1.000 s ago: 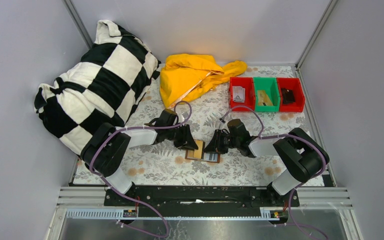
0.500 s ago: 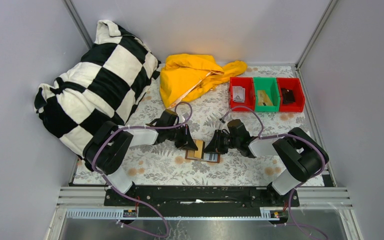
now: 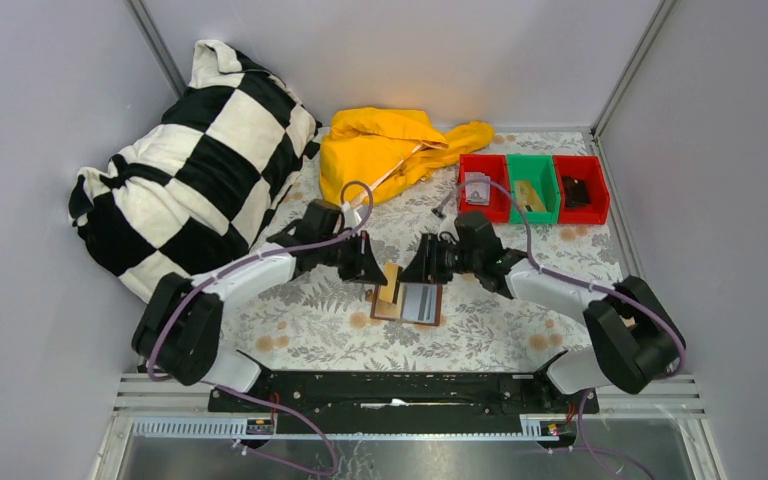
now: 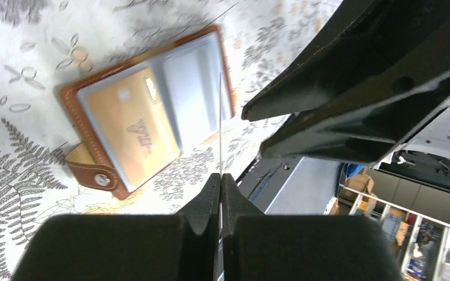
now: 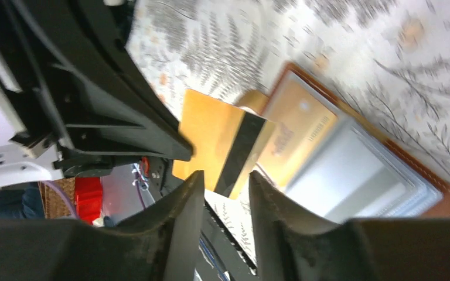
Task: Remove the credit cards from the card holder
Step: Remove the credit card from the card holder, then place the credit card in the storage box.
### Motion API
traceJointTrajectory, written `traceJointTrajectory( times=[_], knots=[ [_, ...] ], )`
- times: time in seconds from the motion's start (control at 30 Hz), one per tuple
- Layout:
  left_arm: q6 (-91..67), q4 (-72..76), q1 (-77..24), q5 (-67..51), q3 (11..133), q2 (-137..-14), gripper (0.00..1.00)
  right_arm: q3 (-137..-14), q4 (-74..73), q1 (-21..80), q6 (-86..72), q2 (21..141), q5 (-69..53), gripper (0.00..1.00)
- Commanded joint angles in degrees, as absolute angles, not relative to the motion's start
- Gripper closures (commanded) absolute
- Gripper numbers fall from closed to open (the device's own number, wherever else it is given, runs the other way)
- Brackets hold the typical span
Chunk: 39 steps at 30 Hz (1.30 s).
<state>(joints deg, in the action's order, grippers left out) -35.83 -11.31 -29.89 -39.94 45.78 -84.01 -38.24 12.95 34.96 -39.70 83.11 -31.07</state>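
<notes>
The brown card holder [image 3: 434,318] lies open on the floral cloth, grey pockets up. My left gripper [image 3: 368,272] is shut on a gold credit card [image 3: 390,284] and holds it tilted just above the holder's left half. In the left wrist view the card [image 4: 220,123] shows edge-on between the shut fingers [image 4: 208,196]. A second gold card [image 4: 132,126] sits in the holder's [image 4: 85,167] left pocket. My right gripper [image 3: 412,272] is open and empty beside the held card. Its wrist view shows the card's black stripe [image 5: 237,152] and the holder [image 5: 439,193].
Red [image 3: 484,187], green [image 3: 531,189] and red [image 3: 580,188] bins stand in a row at the back right. A yellow cloth [image 3: 390,150] lies at the back middle. A black-and-white checked pillow [image 3: 190,170] fills the back left. Walls close in on three sides.
My left gripper has pulled a gold card out of the holder and lifted it back and up. My right gripper has risen off the holder, uncovering its grey right pocket.
</notes>
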Motion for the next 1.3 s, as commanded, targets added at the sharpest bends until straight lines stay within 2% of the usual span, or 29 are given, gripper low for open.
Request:
traceJointTrajectory(
  times=[0.0,0.03,0.07,0.13,0.2,0.53,0.77,0.97,1.13,1.27],
  knots=[
    [-30.0,-18.6,-28.7,-43.2,51.9,-78.7,1.00,-43.9,6.2,35.5,-35.3,75.2,-30.1,0.49],
    [-29.5,-19.4,-28.4,-44.3,52.4,-77.8,1.00,-44.3,6.7,35.5,-35.2,74.3,-30.7,0.40],
    [-29.2,-19.4,-28.2,-45.8,52.6,-76.7,1.00,-44.5,7.5,35.5,-34.9,73.7,-32.0,0.36],
    [-30.7,-15.4,-28.2,-50.9,51.5,-74.1,1.00,-44.4,10.6,35.5,-35.6,73.0,-35.7,0.34],
    [-34.1,-8.7,-28.2,-52.8,50.0,-71.6,1.00,-43.7,14.2,35.5,-37.8,72.1,-38.0,0.34],
    [-39.9,-2.0,-28.7,-52.3,51.7,-69.2,1.00,-34.4,34.6,35.6,-50.3,65.2,-36.0,0.32],
    [-40.5,-0.9,-28.1,-54.8,51.3,-69.0,1.00,-33.7,30.8,35.5,-49.6,60.5,-32.6,0.31],
    [-46.3,8.1,-28.1,-57.8,49.0,-68.4,1.00,-31.4,25.9,35.4,-48.6,54.5,-26.7,0.29],
    [-48.3,10.8,-28.1,-59.0,48.6,-68.7,1.00,-32.1,24.9,35.5,-48.5,54.9,-28.3,0.28],
    [-49.8,13.1,-28.0,-60.4,48.0,-68.8,1.00,-32.5,28.1,35.4,-50.1,56.7,-31.6,0.33]
  ],
)
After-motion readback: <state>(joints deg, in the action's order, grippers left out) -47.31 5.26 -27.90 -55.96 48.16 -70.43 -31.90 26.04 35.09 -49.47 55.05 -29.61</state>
